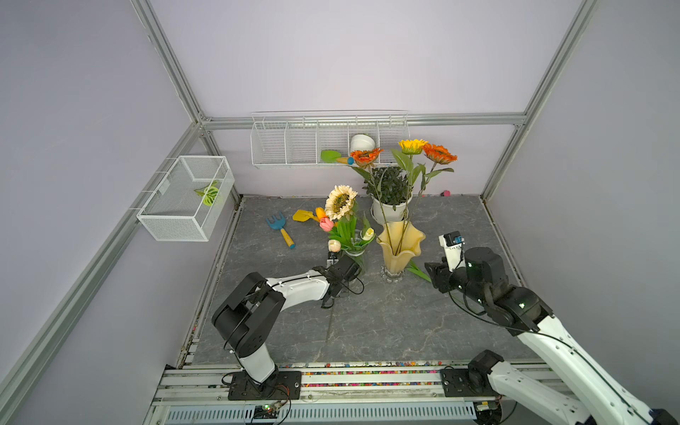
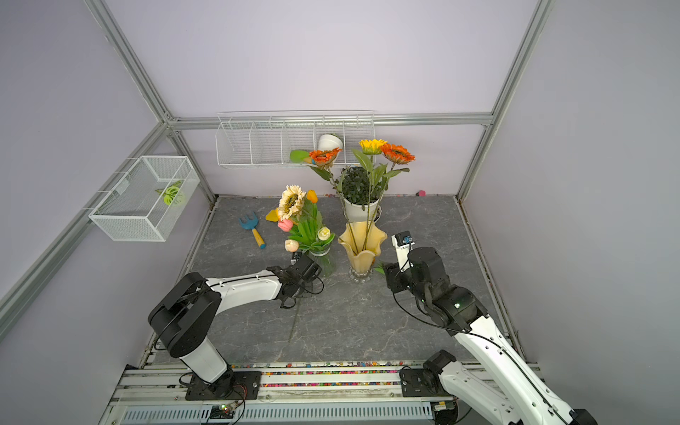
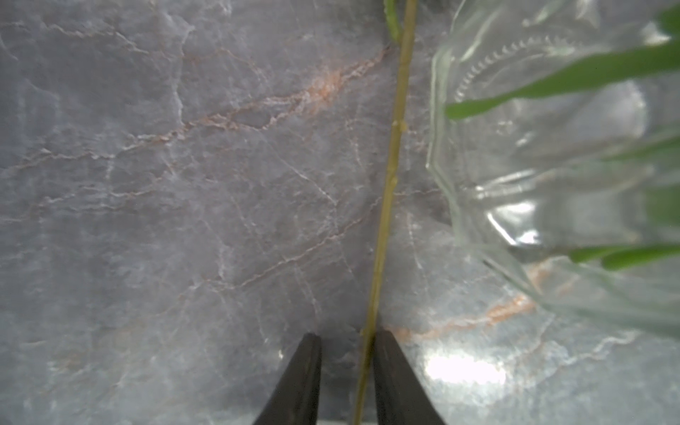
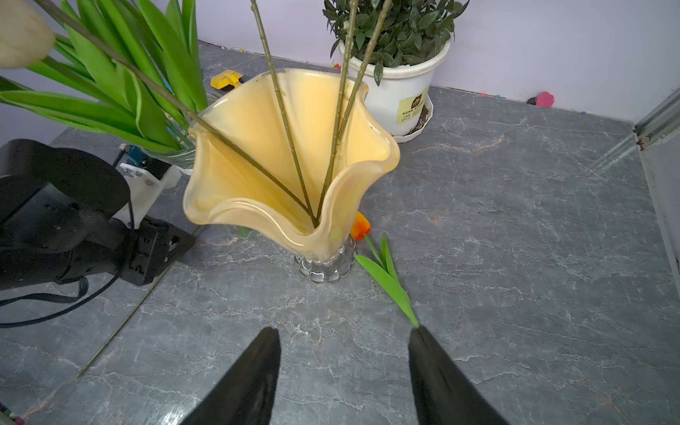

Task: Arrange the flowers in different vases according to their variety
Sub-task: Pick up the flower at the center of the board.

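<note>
A long green stem (image 3: 386, 191) lies on the desk (image 3: 184, 184) beside the clear vase (image 3: 515, 184), between the narrowly parted jaws of the left gripper (image 3: 347, 333), touching one. The right gripper (image 4: 344, 328) gapes empty near an orange tulip (image 4: 360, 225) lying by the yellow vase (image 4: 254, 125).

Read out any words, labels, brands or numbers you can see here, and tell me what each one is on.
No text is readable.
The yellow label on the white plant pot: dark logo and lines of print, too blurred to read.
The white camera mount on the right arm's wrist: a short dark marking, too small to read.
</note>
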Robot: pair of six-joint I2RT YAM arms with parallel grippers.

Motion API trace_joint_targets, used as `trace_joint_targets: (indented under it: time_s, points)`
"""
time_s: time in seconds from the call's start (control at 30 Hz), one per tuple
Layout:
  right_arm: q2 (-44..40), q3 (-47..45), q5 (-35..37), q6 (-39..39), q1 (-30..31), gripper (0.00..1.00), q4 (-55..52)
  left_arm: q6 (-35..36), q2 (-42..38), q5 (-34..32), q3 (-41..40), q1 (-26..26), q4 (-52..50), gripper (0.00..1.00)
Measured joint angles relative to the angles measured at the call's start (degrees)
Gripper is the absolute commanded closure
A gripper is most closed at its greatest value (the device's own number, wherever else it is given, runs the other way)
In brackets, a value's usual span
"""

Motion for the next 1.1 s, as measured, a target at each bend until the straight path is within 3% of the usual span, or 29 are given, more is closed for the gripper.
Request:
trace_joint_targets:
  time_s: [0.2,0.37,0.43,0.87,1.1]
  points:
    - [0.00,0.00,0.02,0.00,0.00,0.39,-0.39,0.24,1.53,-1.77,0.48,0.26,2.10,0.80]
    - [0.00,0.00,0.02,0.00,0.00,0.40,-0.42,0.61,2.60,-3.63,0.72,0.37,3.76,0.90]
    - [0.00,0.00,0.02,0.02,0.00,0.40,-0.44,0.79,2.71,-4.28,0.61,0.37,4.20,1.00]
    - [-0.07,0.02,0.02,0.04,0.00,0.40,-1.51,-0.76,0.92,-4.87,-0.90,0.37,5.44,1.00]
    - [-1.42,0.02,0.02,0.07,0.00,0.40,-1.88,-1.27,-4.04,-4.87,-2.86,-2.51,-3.56,1.00]
